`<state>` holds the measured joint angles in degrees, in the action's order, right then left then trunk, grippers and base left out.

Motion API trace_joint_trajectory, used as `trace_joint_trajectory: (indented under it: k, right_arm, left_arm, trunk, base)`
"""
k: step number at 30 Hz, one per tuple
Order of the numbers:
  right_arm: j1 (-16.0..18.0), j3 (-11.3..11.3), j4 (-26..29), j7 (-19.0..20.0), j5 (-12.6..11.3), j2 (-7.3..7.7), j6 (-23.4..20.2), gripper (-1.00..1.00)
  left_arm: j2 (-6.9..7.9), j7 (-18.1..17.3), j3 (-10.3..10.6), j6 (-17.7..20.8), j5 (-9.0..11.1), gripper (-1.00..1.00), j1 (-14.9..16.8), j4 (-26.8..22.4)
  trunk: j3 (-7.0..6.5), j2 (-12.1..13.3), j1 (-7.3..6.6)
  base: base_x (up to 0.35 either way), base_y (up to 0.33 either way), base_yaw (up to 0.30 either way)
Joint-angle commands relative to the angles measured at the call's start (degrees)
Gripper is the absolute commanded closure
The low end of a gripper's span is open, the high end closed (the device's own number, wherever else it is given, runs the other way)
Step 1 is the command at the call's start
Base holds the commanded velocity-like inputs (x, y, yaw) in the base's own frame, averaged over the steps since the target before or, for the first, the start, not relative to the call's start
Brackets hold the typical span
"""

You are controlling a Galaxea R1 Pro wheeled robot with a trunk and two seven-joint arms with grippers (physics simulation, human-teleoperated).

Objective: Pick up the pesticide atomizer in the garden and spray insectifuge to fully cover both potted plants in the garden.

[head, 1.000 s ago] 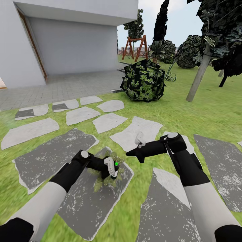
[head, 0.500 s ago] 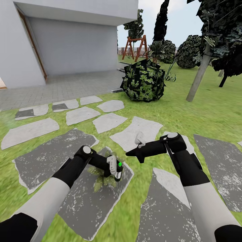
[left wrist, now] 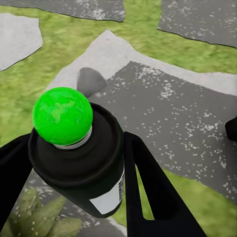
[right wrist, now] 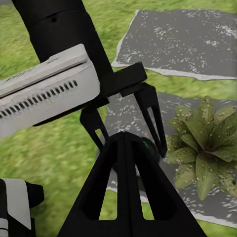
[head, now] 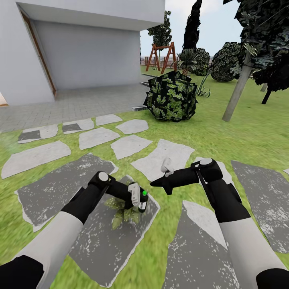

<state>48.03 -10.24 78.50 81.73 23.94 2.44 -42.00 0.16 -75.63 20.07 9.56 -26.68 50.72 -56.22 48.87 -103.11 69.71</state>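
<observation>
My left arm reaches forward and low over the big grey stepping stone [head: 100,241], forearm angled inward, with the left gripper [head: 138,199] pointed down beside the potted plant [head: 122,214]. Its fingers [left wrist: 148,192] are clenched around the pesticide atomizer [left wrist: 81,163], one dark finger on each side of the body. In the left wrist view the bottle is black with a white label patch low on its side and a bright green ball on top, sitting on a pale collar. From the head view that green top shows as a small dot above the plant's leaves.

The plant is a low rosette of pointed green leaves, pale-speckled, lying on that same stone just under and beside my left gripper; the right wrist view shows it spread flat on the grey surface.

My right arm is bent at the elbow, forearm running across toward the stone, and the right gripper [head: 155,183] hovers near the stone's far edge, jaws pressed together on nothing.
</observation>
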Motion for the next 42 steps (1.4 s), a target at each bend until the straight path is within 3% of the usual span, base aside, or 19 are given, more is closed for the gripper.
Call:
trace_joint_trajectory:
  k: [1,10,16,42]
  right_arm:
    - [0.05,-0.04,0.07,0.35,0.35,0.02,-0.54,1.00]
    - [0.05,-0.04,0.07,0.32,0.41,0.02,0.59,1.00]
    - [0.05,-0.04,0.07,0.31,0.43,0.02,0.69,1.00]
    - [0.05,-0.04,0.07,0.27,0.46,0.02,0.72,1.00]
  left_arm:
    - [0.02,-0.22,0.06,0.61,-0.12,1.00,0.06,-0.23]
    - [0.02,-0.26,0.06,0.63,-0.12,1.00,0.22,-2.25]
    - [0.02,-3.50,0.06,0.64,-0.12,1.00,0.14,-2.48]
    - [-0.07,-3.74,0.14,2.19,-0.13,1.00,0.95,-7.20]
  trunk:
    - [0.05,-0.02,-0.01]
    - [0.05,-0.02,-0.01]
    - [0.05,-0.02,-0.01]
    - [0.05,-0.02,-0.01]
  base:
    - [0.000,0.000,0.000]
    - [0.000,0.000,0.000]
    - [0.000,0.000,0.000]
    - [0.000,0.000,0.000]
